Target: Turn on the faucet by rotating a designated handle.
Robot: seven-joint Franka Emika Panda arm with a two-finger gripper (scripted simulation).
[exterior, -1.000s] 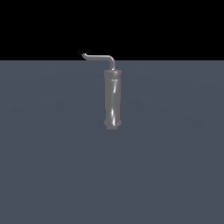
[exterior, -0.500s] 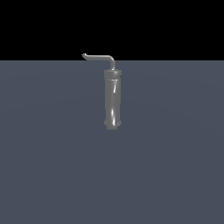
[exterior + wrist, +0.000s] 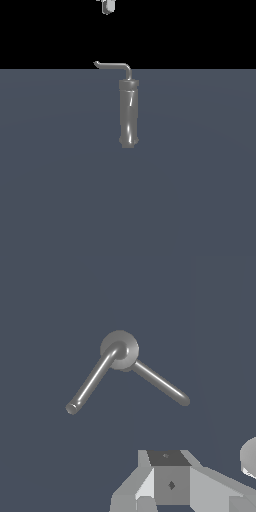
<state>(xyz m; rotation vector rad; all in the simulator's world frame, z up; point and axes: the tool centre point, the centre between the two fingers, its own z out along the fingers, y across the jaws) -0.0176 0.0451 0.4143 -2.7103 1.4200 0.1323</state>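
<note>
Hanging at the top edge of the exterior view, the tool (image 3: 106, 6) shows only its pale lower tip — whether it is released or clenched cannot be told. It grasps nothing and sits well above the faucet (image 3: 128, 112), slightly toward the exterior view's left of it. The wrist view shows only part of the tool's grey body in the foreground, apart from the fixture. The faucet is a glossy dark-grey cylinder standing on the slate-blue table (image 3: 60, 190). From its upper end the handle (image 3: 114, 65) (a thin silver-grey bent rod) rises, then runs toward the exterior view's left, ending in a small hooked tip.
</note>
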